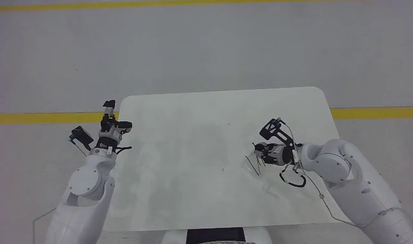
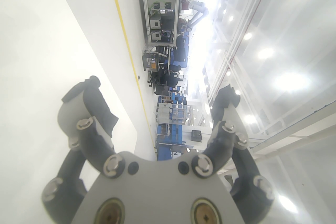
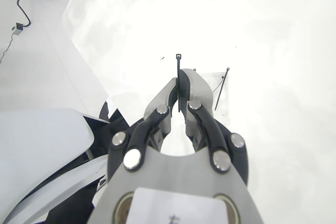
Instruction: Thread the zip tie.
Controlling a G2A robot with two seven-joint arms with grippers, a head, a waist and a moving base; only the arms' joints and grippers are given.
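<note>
Right gripper [image 3: 180, 79], jaws clamped on the zip tie [image 3: 178, 62]: light, springy, probably slippery, so best held near its head. Left gripper [image 2: 160, 90]: jaws apart.

The zip tie [image 3: 178, 65] is black, the table [image 1: 193, 147] white, the floor line [image 1: 193, 0] yellow.

Much of the zip tie [image 3: 178, 63] is in view, its strap pinched between the right pincer's [image 3: 181, 79] pads.
</note>
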